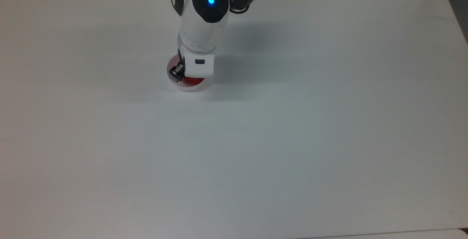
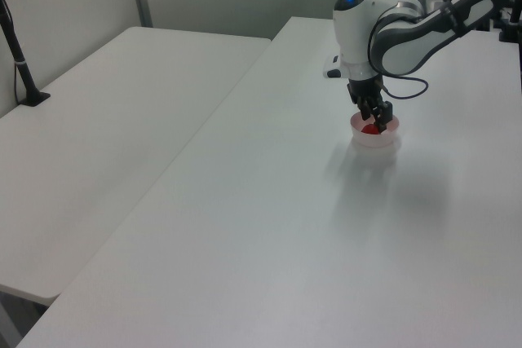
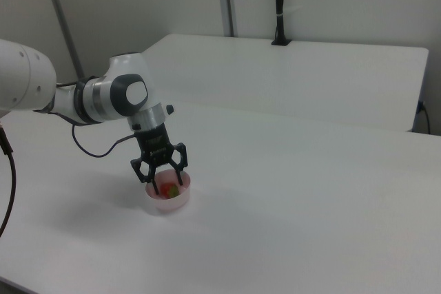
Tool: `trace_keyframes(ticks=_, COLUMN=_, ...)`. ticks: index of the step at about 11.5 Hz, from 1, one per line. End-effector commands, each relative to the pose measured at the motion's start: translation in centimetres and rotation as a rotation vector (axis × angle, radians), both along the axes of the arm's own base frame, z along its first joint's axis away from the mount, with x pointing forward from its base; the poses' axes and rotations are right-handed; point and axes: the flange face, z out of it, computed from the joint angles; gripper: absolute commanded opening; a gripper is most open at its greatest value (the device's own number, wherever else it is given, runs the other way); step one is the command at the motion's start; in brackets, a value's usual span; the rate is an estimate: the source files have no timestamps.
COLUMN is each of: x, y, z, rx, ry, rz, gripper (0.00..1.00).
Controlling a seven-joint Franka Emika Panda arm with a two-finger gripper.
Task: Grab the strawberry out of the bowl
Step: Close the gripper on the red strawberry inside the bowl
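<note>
Claw spread wide, lowered into pink bowl on white table, nothing gripped yet. Strawberry lies in bowl directly under claw, between fingers; long axis unclear.

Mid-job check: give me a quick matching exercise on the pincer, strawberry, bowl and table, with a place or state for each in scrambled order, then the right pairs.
Things:
1. pincer
2. strawberry
3. bowl
4. table

Places or states:
A. white, carrying the bowl
B. pale pink, standing on the table
C. open, fingers lowered at the bowl's rim on either side of the fruit
D. red, lying inside the bowl

Pairs: 1-C, 2-D, 3-B, 4-A
</note>
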Motion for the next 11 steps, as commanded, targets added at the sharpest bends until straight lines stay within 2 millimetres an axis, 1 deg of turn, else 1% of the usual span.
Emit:
trace_keyframes(ticks=1, x=0.1, y=0.4, z=-0.9, rx=0.003, ry=-0.025, rz=0.035, gripper=0.65)
trace_keyframes(ticks=2, x=0.3, y=0.4, z=-1.0, rx=0.006, ry=-0.033, rz=0.039, gripper=0.65)
trace_keyframes(ticks=3, x=0.3, y=0.3, z=-1.3, rx=0.007, ry=-0.031, rz=0.039, gripper=0.6)
trace_keyframes(ticks=5, x=0.3, y=0.0, z=-1.3, rx=0.008, ry=-0.029, rz=0.042, gripper=0.42)
trace_keyframes(ticks=6, x=0.3, y=0.0, z=-1.0, rx=0.007, ry=-0.027, rz=0.042, gripper=0.36)
trace_keyframes(ticks=9, x=0.0, y=-0.2, z=0.7, rx=-0.001, ry=-0.011, rz=0.042, gripper=0.33)
trace_keyframes(ticks=11, x=-0.1, y=-0.2, z=3.0, rx=0.002, ry=-0.005, rz=0.017, gripper=0.33)
